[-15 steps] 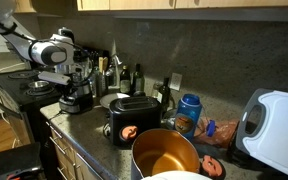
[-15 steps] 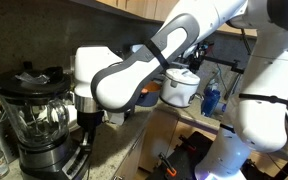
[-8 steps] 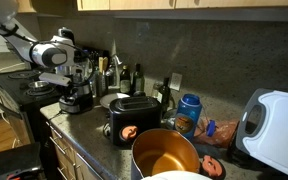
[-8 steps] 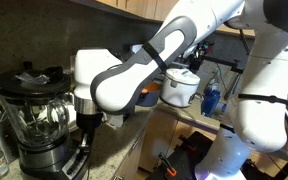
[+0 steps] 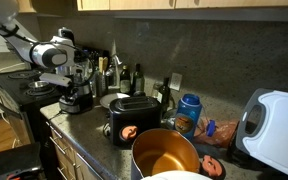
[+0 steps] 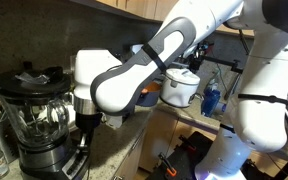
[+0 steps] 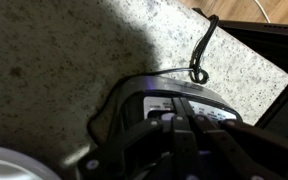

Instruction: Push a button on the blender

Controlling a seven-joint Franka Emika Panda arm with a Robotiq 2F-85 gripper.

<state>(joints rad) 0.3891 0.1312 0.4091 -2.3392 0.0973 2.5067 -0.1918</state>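
Currently, blender [image 6: 32, 118] stands at the counter's [image 7: 54, 50] end, close to the front edge. Gripper [image 6: 85, 160] sits low at the blender's base, over its button panel; contact cannot be told. Jaws look closed, holding nothing.

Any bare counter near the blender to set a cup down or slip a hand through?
Bare granite between the blender and the toaster, and the speckled stretch left of the black cord in the wrist view. Crowded past the toaster: copper pot, blue water bottle, large white item; bottles line the back wall.
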